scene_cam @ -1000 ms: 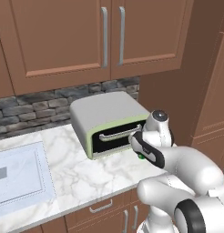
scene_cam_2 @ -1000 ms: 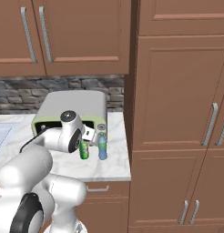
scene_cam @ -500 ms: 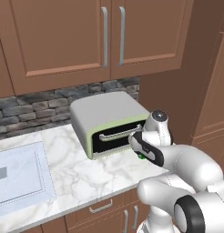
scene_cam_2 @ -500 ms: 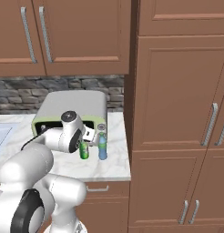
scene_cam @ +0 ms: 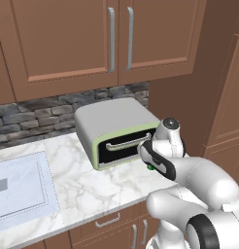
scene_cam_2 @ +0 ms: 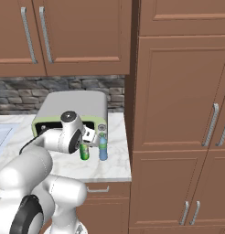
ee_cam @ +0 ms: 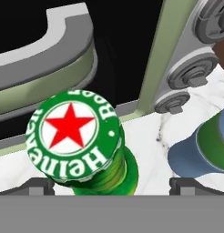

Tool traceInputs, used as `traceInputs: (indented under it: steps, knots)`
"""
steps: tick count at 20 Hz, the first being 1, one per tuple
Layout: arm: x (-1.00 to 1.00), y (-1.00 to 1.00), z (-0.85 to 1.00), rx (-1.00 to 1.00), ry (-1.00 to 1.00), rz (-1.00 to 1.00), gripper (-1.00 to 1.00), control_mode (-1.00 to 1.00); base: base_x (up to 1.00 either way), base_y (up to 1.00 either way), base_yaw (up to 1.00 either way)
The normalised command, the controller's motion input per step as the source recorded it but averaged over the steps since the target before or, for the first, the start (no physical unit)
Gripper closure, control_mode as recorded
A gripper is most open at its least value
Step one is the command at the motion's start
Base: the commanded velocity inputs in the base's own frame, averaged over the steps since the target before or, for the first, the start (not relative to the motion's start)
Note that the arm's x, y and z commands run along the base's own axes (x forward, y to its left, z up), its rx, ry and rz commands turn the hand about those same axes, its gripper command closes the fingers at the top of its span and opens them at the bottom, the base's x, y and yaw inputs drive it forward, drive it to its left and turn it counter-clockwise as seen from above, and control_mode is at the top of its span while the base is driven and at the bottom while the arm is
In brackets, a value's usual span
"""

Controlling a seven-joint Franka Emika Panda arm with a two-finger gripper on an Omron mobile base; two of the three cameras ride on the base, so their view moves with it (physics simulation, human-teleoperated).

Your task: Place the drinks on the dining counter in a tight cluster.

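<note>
I see the toaster oven [scene_cam_2: 71,109] near the right end of the marble worktop [scene_cam_2: 109,167]. Just in front of its right end stands the green bottle [scene_cam_2: 84,152], with my gripper [ee_cam: 111,185] directly above its cap, jaws spread wide and holding nothing. The pale-blue bottle [scene_cam_2: 103,147] stands just right of it.

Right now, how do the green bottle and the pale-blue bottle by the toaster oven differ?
The green bottle stands nearer the gripper, between its open fingertips; the pale-blue bottle stands off to one side. The green bottle's cap is green with a red star; the pale-blue bottle's is green. Both stand upright on the marble worktop.
</note>
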Motion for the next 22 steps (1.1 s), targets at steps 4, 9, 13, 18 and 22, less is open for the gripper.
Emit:
traceInputs:
  steps: [4, 9, 13, 18, 22]
  knots:
    - [0.0, 0.0, -0.02, 0.0, 0.0, 0.0, -1.0, -1.0, 0.0, 0.0, 0.0]
    - [0.0, 0.0, -0.14, 0.02, 0.0, 0.0, -1.0, -1.0, 0.0, 0.0, 0.0]
    - [0.0, 0.0, -0.17, 0.04, -0.01, 0.0, -1.0, -1.0, 0.0, 0.0, 0.0]
    - [0.0, 0.0, -0.14, 0.04, -0.03, 0.0, -1.0, -1.0, 0.0, 0.0, 0.0]
    - [0.0, 0.0, -0.09, 0.03, -0.03, 0.0, -1.0, -1.0, 0.0, 0.0, 0.0]
